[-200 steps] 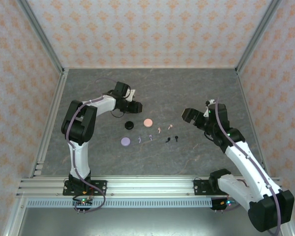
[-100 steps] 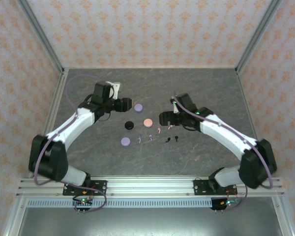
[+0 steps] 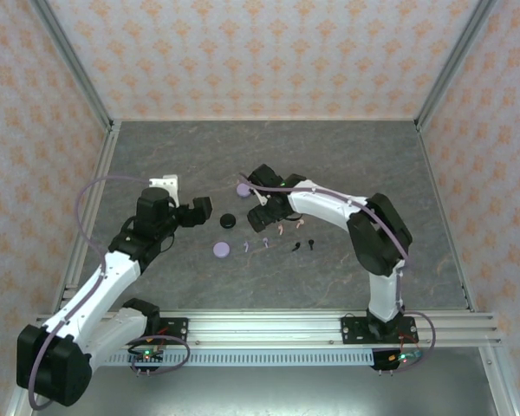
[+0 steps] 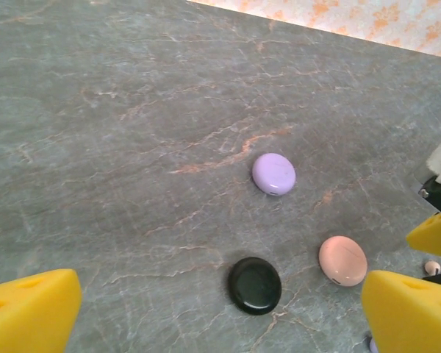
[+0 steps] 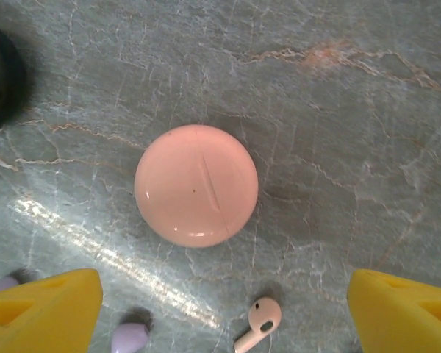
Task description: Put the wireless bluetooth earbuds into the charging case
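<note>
Right pincer [image 5: 220,305] is seen wide open, nothing held, poised over the pink case [image 5: 196,185]. Pink earbud [image 5: 259,322] is located lower centre of the wrist frame, just below the case, stem angled lower-left. Left pincer [image 4: 220,309] is wide open and empty, farther off.

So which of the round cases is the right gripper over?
The pink case, centred below the right gripper; the black case and the lavender cases lie off to its side.

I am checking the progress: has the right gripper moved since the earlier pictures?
Yes. The right gripper has moved left, toward the black case, and now hangs over the pink case.
</note>
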Controlling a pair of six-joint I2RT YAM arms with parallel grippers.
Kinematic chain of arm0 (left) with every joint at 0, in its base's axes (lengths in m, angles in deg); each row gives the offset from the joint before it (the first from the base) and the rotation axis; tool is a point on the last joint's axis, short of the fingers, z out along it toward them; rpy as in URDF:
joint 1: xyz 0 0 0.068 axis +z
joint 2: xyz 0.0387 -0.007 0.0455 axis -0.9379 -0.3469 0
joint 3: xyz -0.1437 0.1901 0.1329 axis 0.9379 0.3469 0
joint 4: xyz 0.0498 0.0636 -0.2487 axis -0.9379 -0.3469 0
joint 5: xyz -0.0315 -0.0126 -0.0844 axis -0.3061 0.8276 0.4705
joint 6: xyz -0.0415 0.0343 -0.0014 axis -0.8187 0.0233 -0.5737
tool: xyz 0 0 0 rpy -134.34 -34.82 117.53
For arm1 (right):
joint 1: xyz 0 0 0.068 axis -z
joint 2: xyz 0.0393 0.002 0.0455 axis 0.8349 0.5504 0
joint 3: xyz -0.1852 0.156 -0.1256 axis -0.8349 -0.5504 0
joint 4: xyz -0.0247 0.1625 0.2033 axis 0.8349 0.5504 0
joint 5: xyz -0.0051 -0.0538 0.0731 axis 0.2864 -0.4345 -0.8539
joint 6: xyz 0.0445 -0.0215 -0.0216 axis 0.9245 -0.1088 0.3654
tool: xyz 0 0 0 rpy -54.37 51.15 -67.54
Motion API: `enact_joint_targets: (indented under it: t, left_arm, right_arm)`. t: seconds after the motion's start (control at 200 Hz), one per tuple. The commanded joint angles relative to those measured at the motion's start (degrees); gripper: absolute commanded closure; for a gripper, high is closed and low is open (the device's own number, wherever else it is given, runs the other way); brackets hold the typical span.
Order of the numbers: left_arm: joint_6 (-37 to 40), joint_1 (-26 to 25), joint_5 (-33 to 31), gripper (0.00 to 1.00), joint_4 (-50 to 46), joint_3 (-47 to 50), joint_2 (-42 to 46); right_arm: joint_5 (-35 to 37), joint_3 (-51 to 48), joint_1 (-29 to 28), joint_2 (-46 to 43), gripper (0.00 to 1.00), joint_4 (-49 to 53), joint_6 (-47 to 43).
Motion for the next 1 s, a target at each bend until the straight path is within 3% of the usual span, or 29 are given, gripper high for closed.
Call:
enact_joint_targets:
  t: [0.0,0.22,0.591,0.996]
  left_arm:
    - [-1.50,0.77,-4.40,0.00,-1.66,2.66,2.57]
    - [-1.15,0.85,-5.72,0.00,-2.33,3.72,3.37]
    - [-1.44,0.83,-5.31,0.00,-1.39,3.41,2.47]
    - [-1.43,0.84,-3.97,0.00,-1.24,2.91,1.89]
  right_arm:
    - [0.22,3.83,-0.72,3.13,0.14,3.53,-3.85]
    - [-1.08,8.18,-0.81,8.52,0.20,4.82,-5.53]
    - [-2.21,11.10,-0.79,12.66,0.37,4.84,-6.64]
    - [-0.38,11.34,-0.72,13.98,0.32,4.45,-7.07]
